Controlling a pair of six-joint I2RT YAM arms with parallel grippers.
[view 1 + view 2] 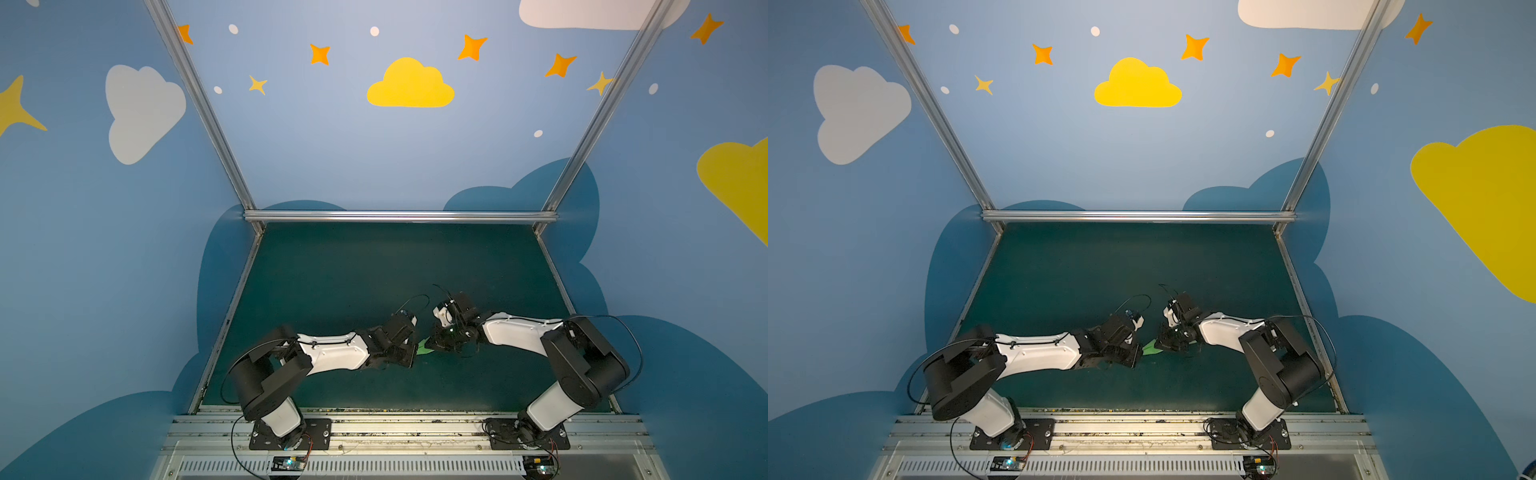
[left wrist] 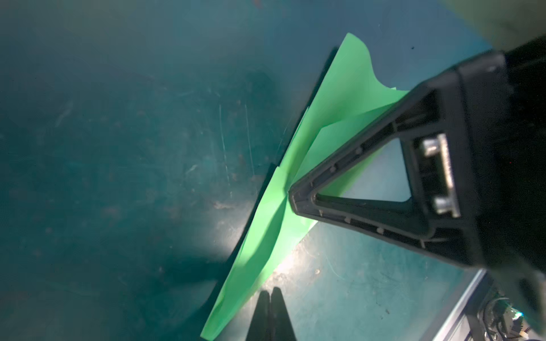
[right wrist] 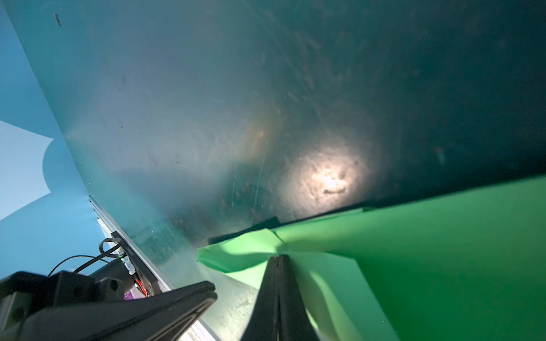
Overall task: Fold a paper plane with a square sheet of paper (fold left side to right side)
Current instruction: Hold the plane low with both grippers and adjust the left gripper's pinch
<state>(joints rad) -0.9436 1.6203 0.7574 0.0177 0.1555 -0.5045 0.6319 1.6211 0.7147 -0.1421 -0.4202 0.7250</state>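
in both top views the bright green paper plane [image 1: 424, 347] [image 1: 1153, 348] lies on the dark teal mat [image 1: 374, 270], toward 6 o'clock from its middle, between the 2 claws. the left gripper [image 1: 411, 353] [image 2: 270, 295], at the plane's 9 o'clock, has its jaws pressed together on nothing, just beside the paper. the right gripper [image 1: 432, 343] [image 3: 277, 261], at 3 o'clock, is closed tight too, tip touching a crease; whether it pinches paper i cannot tell.

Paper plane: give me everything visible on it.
The paper plane is bright green thin paper, folded into a slim pointed dart with layered, creased flaps, one edge curling. It lies on the mat. The shut right gripper meets its middle crease; pinch or press, unclear. The shut left gripper sits beside its edge.
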